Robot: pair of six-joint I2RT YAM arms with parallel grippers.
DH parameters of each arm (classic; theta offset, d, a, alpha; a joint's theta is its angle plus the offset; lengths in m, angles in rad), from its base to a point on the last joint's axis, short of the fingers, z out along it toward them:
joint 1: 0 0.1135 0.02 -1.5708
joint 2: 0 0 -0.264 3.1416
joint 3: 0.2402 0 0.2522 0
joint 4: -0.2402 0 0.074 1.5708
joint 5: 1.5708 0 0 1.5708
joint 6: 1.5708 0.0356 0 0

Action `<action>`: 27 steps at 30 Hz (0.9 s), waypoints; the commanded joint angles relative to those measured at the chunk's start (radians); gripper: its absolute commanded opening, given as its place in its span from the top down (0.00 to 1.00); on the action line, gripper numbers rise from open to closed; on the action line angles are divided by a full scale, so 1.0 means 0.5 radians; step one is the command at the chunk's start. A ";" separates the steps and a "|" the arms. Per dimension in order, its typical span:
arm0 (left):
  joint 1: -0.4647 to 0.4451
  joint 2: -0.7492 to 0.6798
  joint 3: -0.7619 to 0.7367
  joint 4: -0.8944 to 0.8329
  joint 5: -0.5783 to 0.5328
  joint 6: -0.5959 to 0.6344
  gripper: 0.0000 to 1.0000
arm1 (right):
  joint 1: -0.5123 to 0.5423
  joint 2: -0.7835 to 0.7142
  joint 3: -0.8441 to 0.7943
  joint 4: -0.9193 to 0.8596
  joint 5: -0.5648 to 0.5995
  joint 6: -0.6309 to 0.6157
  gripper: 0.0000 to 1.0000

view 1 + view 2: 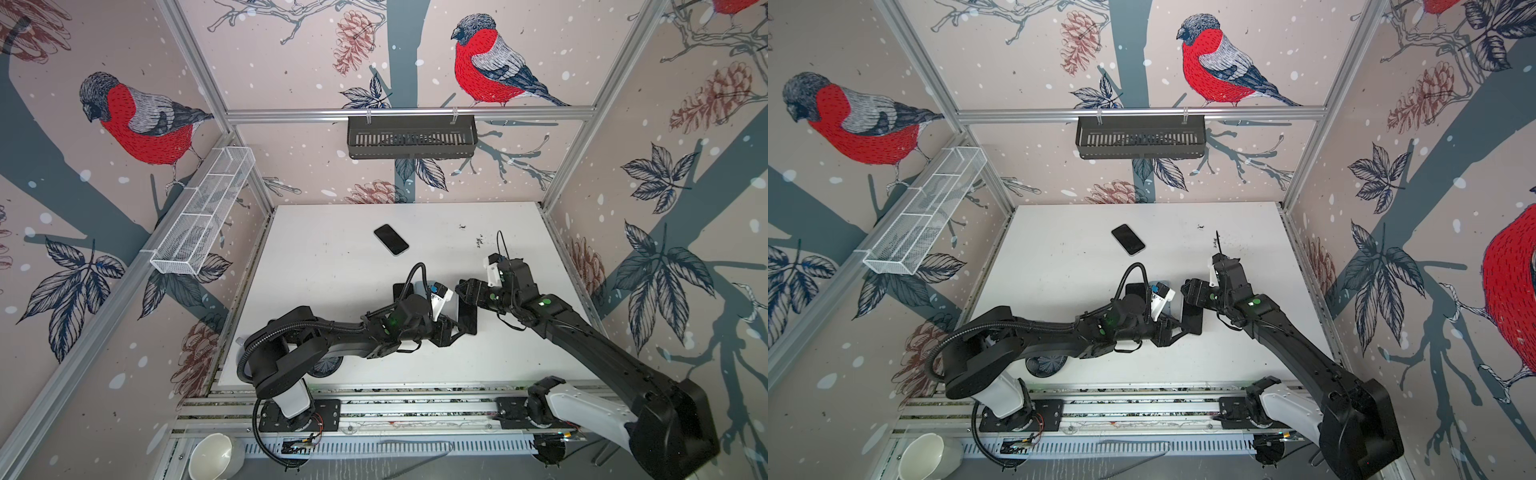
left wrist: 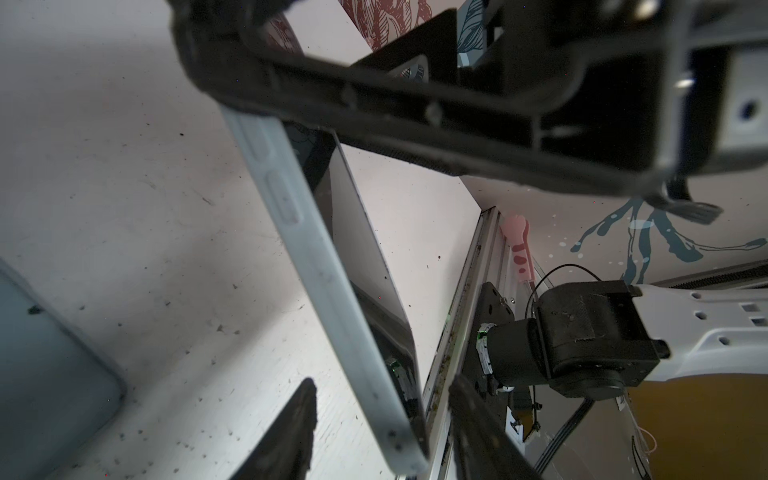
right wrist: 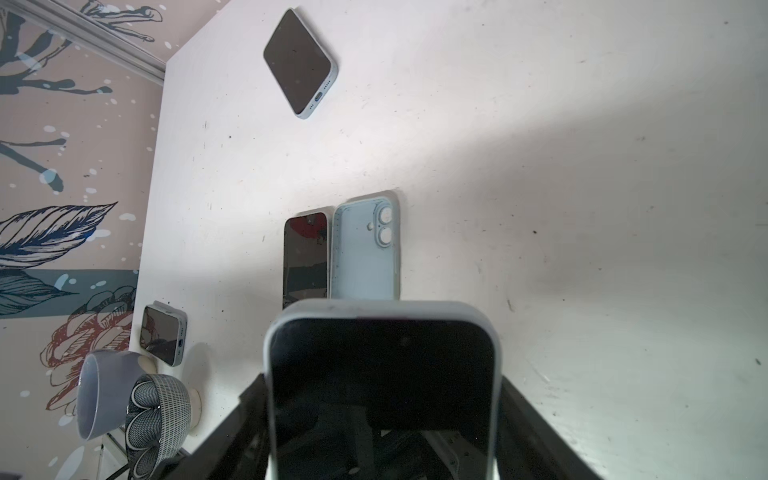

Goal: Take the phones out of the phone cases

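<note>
A phone (image 3: 382,374) with a dark screen sits in a pale blue phone case (image 3: 374,309). It is held off the table, edge-on in the left wrist view, where the case's side (image 2: 316,291) with its buttons shows. My right gripper (image 3: 382,386) is shut across the case's width, one finger pressed on each long side. In both top views the cased phone (image 1: 467,316) (image 1: 1192,318) hangs between the two grippers. My left gripper (image 2: 382,382) straddles the free end, with a gap between each finger and the case.
An empty pale blue case (image 3: 365,249) and a bare phone (image 3: 305,257) lie side by side on the white table (image 1: 332,291). Another phone (image 1: 391,239) lies farther back. A cased phone (image 3: 164,332), a cup (image 3: 104,395) and a patterned bowl (image 3: 160,415) sit by the table's edge.
</note>
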State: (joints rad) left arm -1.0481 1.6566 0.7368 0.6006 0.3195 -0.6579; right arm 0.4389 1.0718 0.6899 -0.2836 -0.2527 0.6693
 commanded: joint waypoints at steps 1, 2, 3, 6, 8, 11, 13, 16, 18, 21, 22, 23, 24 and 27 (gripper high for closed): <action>0.018 0.012 0.026 0.144 0.045 -0.042 0.54 | 0.044 -0.035 0.025 0.089 0.049 -0.018 0.44; 0.021 0.013 0.028 0.144 0.048 -0.046 0.57 | 0.063 -0.046 0.024 0.092 0.061 -0.021 0.44; 0.025 0.012 0.030 0.145 0.051 -0.044 0.62 | 0.079 -0.051 0.025 0.092 0.072 -0.024 0.44; 0.034 0.013 0.032 0.152 0.060 -0.051 0.71 | 0.127 -0.073 0.017 0.118 0.079 -0.038 0.44; 0.038 0.014 0.032 0.152 0.064 -0.053 0.74 | 0.160 -0.087 0.007 0.145 0.088 -0.046 0.44; 0.041 0.012 0.027 0.152 0.065 -0.051 0.81 | 0.200 -0.118 -0.003 0.174 0.094 -0.066 0.44; 0.044 0.002 0.023 0.148 0.064 -0.052 0.87 | 0.223 -0.139 -0.002 0.193 0.090 -0.095 0.42; 0.047 -0.040 0.004 0.142 0.034 -0.031 0.94 | 0.254 -0.197 -0.002 0.203 0.084 -0.172 0.26; 0.047 -0.101 -0.013 0.125 0.001 0.005 0.96 | 0.257 -0.272 -0.017 0.227 0.060 -0.236 0.15; 0.047 -0.240 -0.046 0.070 -0.065 0.083 0.98 | 0.259 -0.420 -0.039 0.279 0.105 -0.314 0.00; 0.047 -0.293 -0.062 0.050 -0.090 0.115 0.98 | 0.257 -0.470 -0.047 0.302 0.112 -0.346 0.01; 0.047 -0.363 -0.077 0.023 -0.124 0.157 0.98 | 0.255 -0.530 -0.064 0.350 0.119 -0.371 0.01; 0.047 -0.437 -0.097 -0.005 -0.160 0.209 0.98 | 0.250 -0.585 -0.074 0.399 0.108 -0.397 0.01; 0.050 -0.662 -0.168 -0.060 -0.223 0.365 0.99 | 0.245 -0.712 -0.100 0.543 0.010 -0.541 0.01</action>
State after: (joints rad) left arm -1.0237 1.3918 0.6697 0.5404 0.2554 -0.5793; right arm 0.5617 0.7544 0.6502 -0.1326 -0.2016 0.4900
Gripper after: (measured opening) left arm 0.127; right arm 0.994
